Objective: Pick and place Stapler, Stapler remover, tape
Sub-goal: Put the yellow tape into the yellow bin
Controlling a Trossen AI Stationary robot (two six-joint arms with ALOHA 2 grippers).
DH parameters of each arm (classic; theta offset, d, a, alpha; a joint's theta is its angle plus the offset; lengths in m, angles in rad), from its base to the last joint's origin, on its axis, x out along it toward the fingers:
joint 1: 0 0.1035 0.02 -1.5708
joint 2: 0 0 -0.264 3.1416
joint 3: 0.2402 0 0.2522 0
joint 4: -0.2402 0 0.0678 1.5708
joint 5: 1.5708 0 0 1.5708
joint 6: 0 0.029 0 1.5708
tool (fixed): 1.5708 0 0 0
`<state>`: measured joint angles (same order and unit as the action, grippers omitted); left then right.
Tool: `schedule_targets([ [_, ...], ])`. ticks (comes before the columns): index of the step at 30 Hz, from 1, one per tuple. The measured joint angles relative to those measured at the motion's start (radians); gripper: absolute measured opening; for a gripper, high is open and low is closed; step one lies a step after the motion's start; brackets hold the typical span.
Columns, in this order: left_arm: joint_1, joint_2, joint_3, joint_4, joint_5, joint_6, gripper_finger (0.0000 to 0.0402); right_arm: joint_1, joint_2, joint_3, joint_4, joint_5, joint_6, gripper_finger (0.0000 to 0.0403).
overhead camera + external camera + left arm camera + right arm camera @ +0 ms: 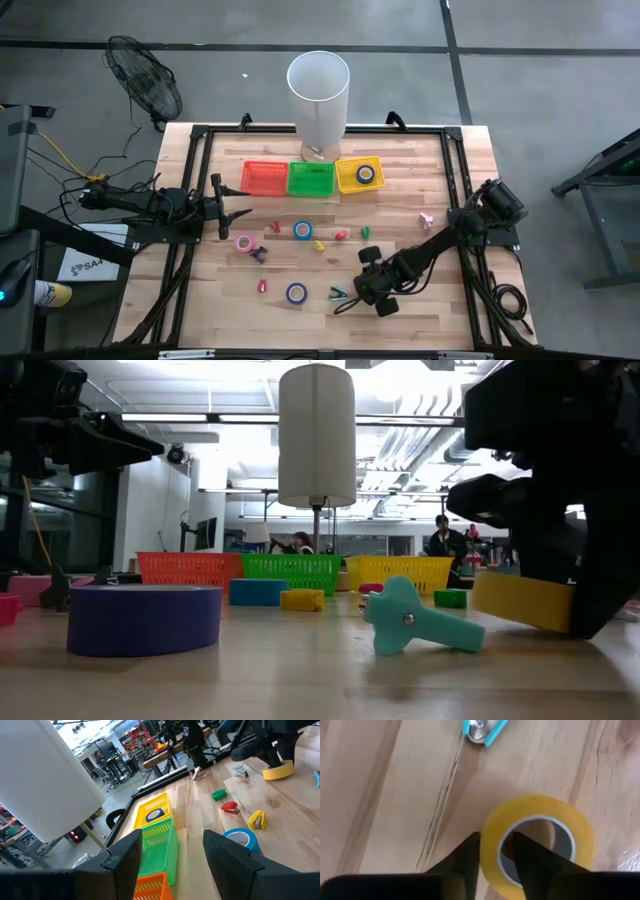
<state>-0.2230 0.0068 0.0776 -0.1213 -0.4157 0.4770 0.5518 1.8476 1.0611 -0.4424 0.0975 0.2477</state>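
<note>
R gripper (496,865) low, pinching yellow tape (540,845) wall, L arm idle

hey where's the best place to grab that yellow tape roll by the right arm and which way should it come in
Best by the ring wall, from above: the yellow tape roll has a hollow centre, so one finger goes inside and one outside. The right gripper already straddles its wall that way, and the low view shows the roll tilted with one edge off the table.

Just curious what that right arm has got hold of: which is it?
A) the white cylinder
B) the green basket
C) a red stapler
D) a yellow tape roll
D: the right wrist view shows the right tool pinching the wall of a yellow tape roll.
</note>
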Motion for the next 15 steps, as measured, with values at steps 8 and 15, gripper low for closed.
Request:
schedule_targets([
  [8, 0.000, 0.000, 0.000, 0.000, 0.000, 0.000, 0.0207, -0.007, -0.026, -0.003, -0.034, -0.005, -0.023, 0.0034],
  [15, 0.000, 0.000, 0.000, 0.000, 0.000, 0.000, 0.0207, -0.074, -0.043, 0.123, -0.257, 0.099, 0.018, 0.0046],
])
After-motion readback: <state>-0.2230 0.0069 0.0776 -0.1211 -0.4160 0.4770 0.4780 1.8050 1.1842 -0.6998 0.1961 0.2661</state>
